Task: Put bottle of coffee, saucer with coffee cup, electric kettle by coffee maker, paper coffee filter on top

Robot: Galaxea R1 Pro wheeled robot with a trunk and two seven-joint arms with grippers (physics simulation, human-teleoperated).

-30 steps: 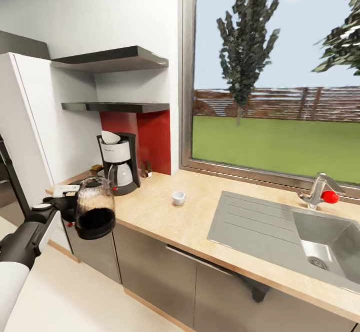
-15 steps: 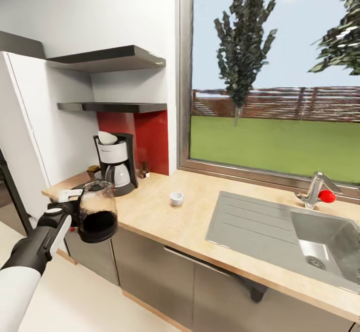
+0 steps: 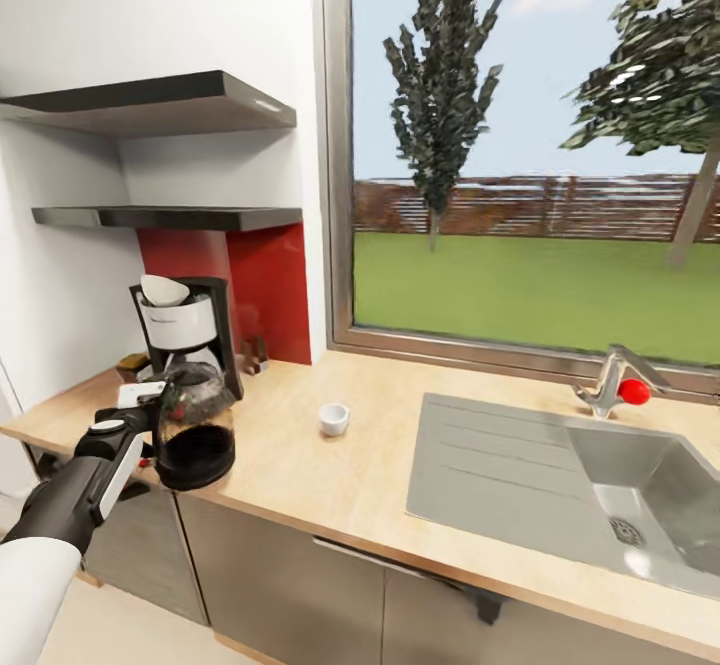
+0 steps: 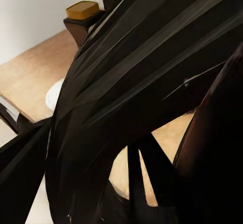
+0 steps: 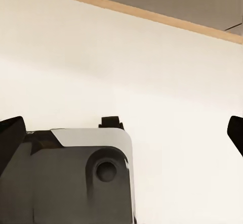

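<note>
The coffee maker is being seen standing at the back of the wooden surface, against the red backsplash, with a white paper coffee filter sitting in its top; those two parts of the task are being judged as done. The coffee cup is being seen resting directly on the surface, well to the sink side of the machine, with no saucer under it, so that step is being judged as still open. A small dark jar with a yellowish lid, possibly the bottle of coffee, is being seen just beside the machine on the wall side; its identity cannot be told. The two shelves are being seen bare from this angle. The electric kettle, a glass body with a dark base, is being carried by the left end effector over the front edge of the surface, just in front of the coffee maker; contact with the surface cannot be told. The left end effector is being judged as pinched on the kettle's handle side, its fingers mostly hidden by the vessel. In the right wrist view, dark fingertips are being seen spread wide apart, holding nothing, above pale floor.
</note>
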